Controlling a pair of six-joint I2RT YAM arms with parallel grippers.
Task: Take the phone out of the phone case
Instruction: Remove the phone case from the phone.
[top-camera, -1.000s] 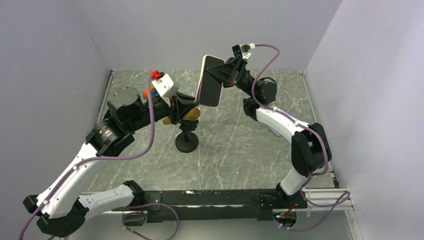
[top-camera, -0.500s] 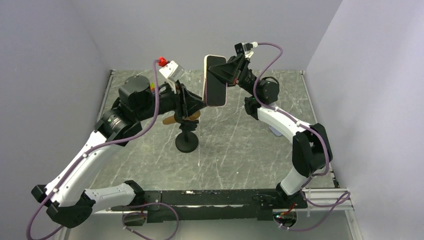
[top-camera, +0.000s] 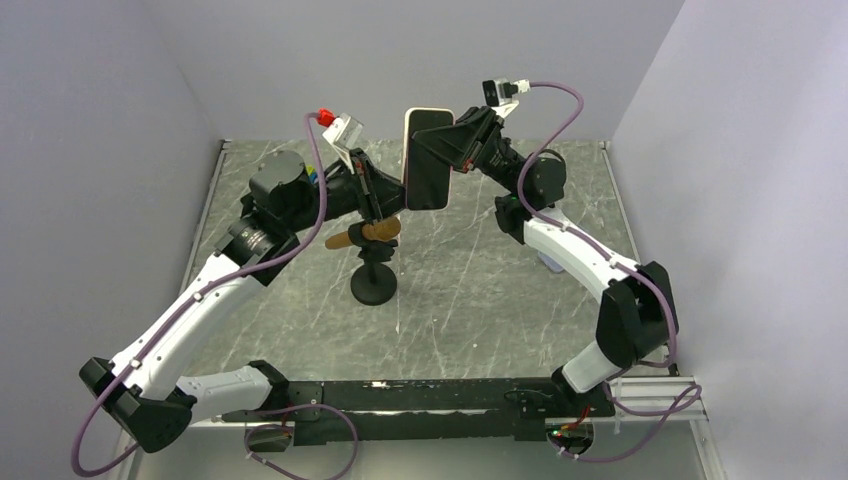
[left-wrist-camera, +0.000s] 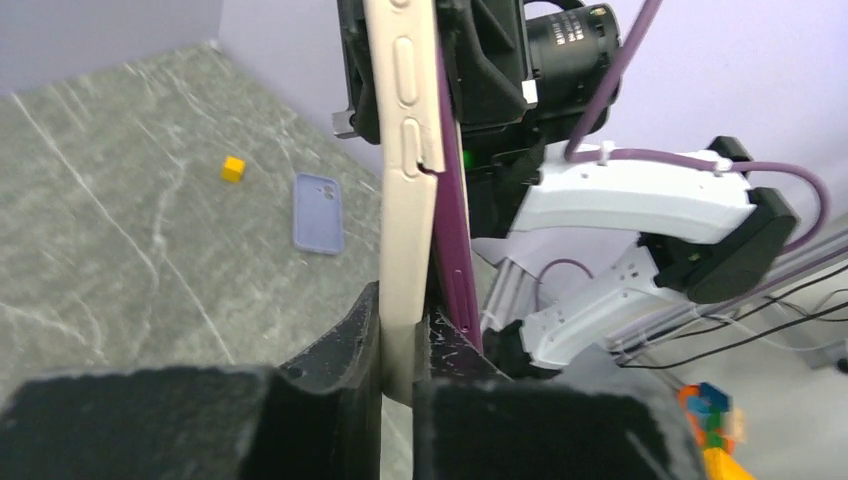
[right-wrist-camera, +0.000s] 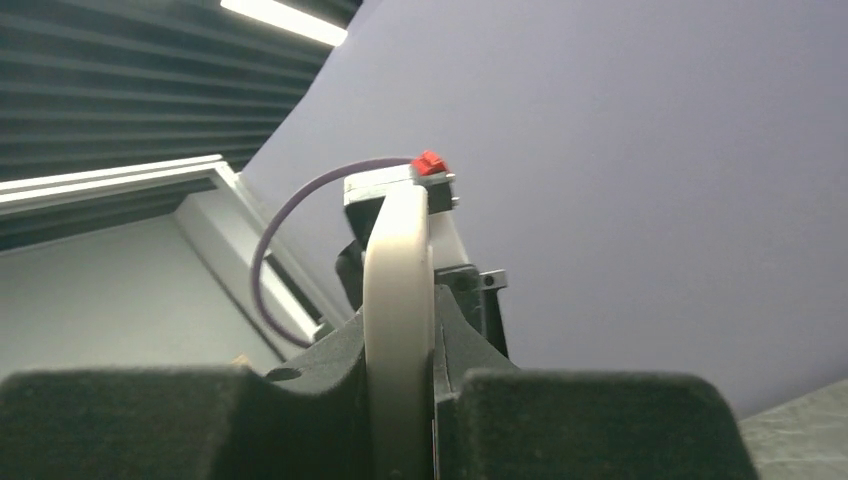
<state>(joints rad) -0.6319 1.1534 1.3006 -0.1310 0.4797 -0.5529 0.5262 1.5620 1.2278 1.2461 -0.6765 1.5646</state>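
The phone in its cream case (top-camera: 428, 158) is held upright in the air between both arms. In the left wrist view the cream case (left-wrist-camera: 405, 200) is edge-on, and the magenta phone (left-wrist-camera: 455, 260) stands apart from it along the right side. My left gripper (top-camera: 393, 203) (left-wrist-camera: 405, 310) is shut on the case's lower edge alone; the phone lies outside its right finger. My right gripper (top-camera: 452, 150) (right-wrist-camera: 400, 310) is shut across the upper part, and the cream case (right-wrist-camera: 398, 260) shows between its fingers.
A black stand (top-camera: 372, 282) with a brown piece on top is on the table below the phone. A lavender phone case (left-wrist-camera: 318, 212) and a small yellow cube (left-wrist-camera: 233, 168) lie on the marble table (top-camera: 470, 300). Coloured blocks (left-wrist-camera: 712, 420) lie at the left.
The left arm has swung to the right, staying at the case's lower left edge. The right arm has lifted a little, and the phone now stands more upright.
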